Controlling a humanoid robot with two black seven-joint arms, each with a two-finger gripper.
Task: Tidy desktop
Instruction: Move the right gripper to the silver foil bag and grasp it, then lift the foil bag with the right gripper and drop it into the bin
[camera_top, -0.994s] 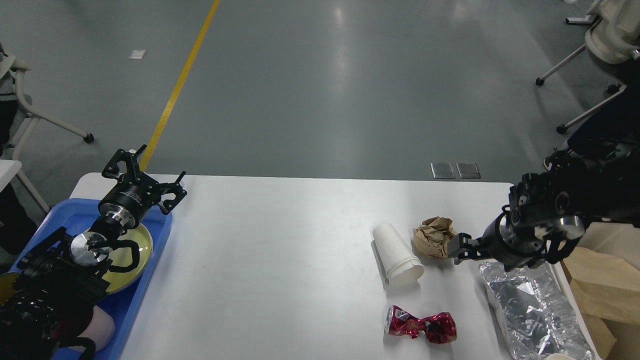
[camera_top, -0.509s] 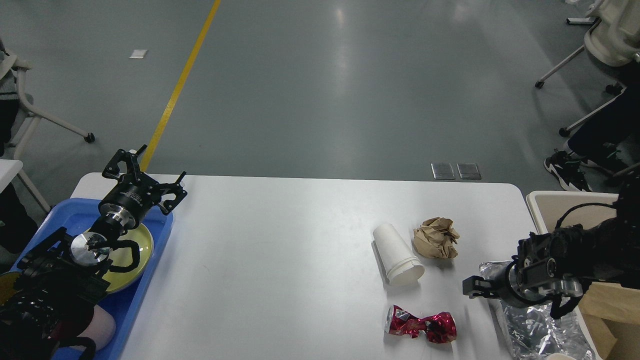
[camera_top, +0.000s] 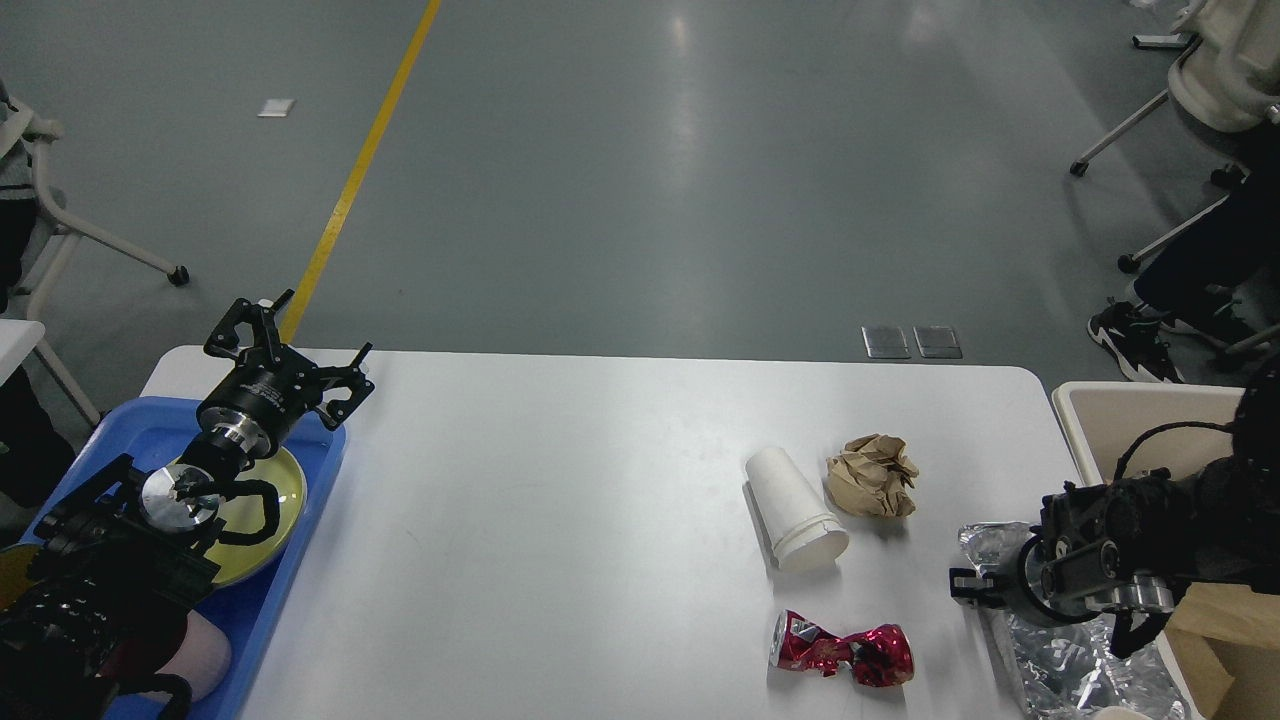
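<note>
So the white worktop (camera_top: 560, 520) runs between the two sets of jaws, long axis straight across from one to the other, with its far edge toward the grey floor. The left jaws (camera_top: 285, 345) hang wide open over the worktop's far left corner, holding nothing, right above the far end of the blue tray (camera_top: 300, 545) with the yellow plate (camera_top: 285, 490) in it.

Moving across toward the right jaws, a white paper cup (camera_top: 790, 505) lies on its side, mouth pointing at the near edge, with a crumpled brown paper ball (camera_top: 872, 475) just beside it and a crushed red can (camera_top: 842, 652) nearer the front.

The right jaws (camera_top: 965, 585) sit low at the worktop's right end, over the silver foil bag (camera_top: 1060, 670); they're closed on its edge. A second ago they were well above the worktop, only looking close to the paper ball; now they've come down well clear of it, and the ball hasn't moved.
</note>
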